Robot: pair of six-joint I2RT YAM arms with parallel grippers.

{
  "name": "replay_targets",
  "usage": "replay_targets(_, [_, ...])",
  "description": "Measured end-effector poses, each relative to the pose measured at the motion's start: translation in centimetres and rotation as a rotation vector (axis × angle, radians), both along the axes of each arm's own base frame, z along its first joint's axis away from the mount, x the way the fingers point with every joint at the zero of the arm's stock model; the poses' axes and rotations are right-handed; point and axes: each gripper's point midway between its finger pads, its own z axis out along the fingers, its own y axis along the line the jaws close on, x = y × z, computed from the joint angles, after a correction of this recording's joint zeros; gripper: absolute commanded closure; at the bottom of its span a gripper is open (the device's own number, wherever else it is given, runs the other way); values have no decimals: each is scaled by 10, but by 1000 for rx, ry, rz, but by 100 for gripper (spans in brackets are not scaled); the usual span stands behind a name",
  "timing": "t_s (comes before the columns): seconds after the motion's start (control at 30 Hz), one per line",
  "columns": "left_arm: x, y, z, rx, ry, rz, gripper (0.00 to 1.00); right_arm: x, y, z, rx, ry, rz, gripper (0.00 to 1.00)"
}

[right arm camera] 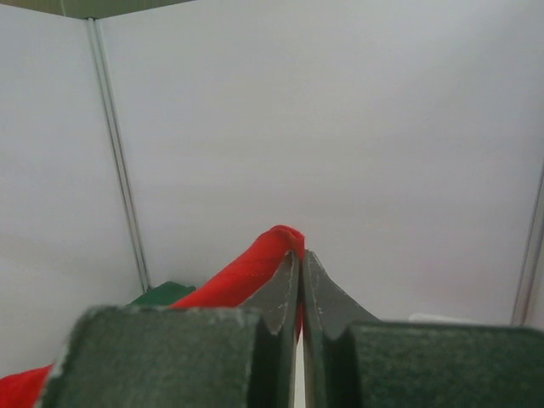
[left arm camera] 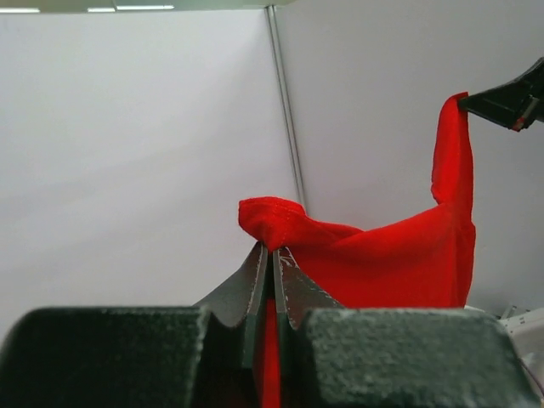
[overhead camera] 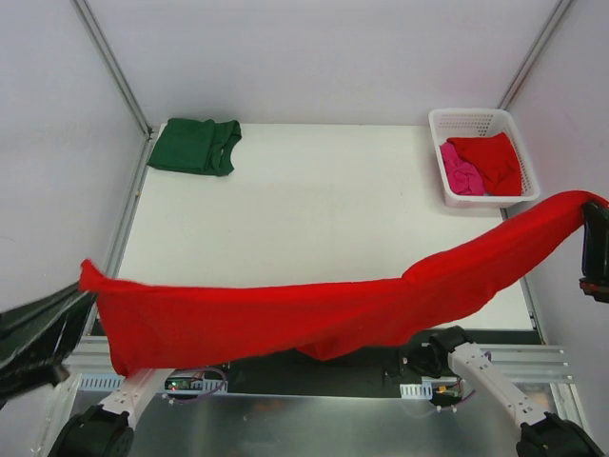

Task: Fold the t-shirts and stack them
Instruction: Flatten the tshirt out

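Top view. Bright red t-shirt (overhead camera: pixel 314 305): hangs in the air as one long band, stretched from 8 o'clock to 3 o'clock over the near part of the desk (overhead camera: pixel 314 209). Sags toward 6 o'clock in the middle, climbs toward the 3 o'clock end. Hides the near desk edge and part of the arm bases. Cannot tell whether the lowest fold touches anything below.

Left claw (overhead camera: pixel 84 278): at 8 o'clock, just off the left desk edge. Clamped on the left end of the bright red t-shirt. In the left wrist view: fingers (left arm camera: pixel 245 289) pressed together, red cloth in the slit between them, a bunched hem poking out past the tips.

Right claw (overhead camera: pixel 590 205): at 3 o'clock, past the right desk edge. Clamped on the other end of the same shirt. In the right wrist view: fingers (right arm camera: pixel 327 297) closed, a roll of red cloth curling over the tips. Also seen at 2 o'clock in the left wrist view, cloth dropping straight down from it.

Dark green t-shirt (overhead camera: pixel 195 146): folded, flat at the 11 o'clock corner of the desk, well apart from the red band.

White lattice basket (overhead camera: pixel 476 116): at the 1 o'clock corner. Inside, crumpled and touching: second red t-shirt (overhead camera: pixel 493 160) on the 3 o'clock side, pink t-shirt (overhead camera: pixel 460 171) on the 9 o'clock side.
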Motion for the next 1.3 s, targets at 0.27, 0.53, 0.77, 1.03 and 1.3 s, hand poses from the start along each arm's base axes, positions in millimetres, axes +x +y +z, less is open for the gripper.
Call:
replay_targets(0.27, [182,-18,-64,89,300,125,100,125,43,-54,-52,199,-50,99])
replay_targets(0.53, [439,-20,-245,209,787,301,100,336,127,-300,-276,818,-90,99])
replay_targets(0.77, [527,-2,-412,253,1140,346,100,361,142,-388,-305,1012,-82,99])
replay_targets(1.03, [566,-3,-462,261,1213,353,100,384,144,-362,-250,914,-117,99])
replay_targets(1.3, [592,9,-451,244,1154,417,100,429,135,-376,-291,921,-257,99])
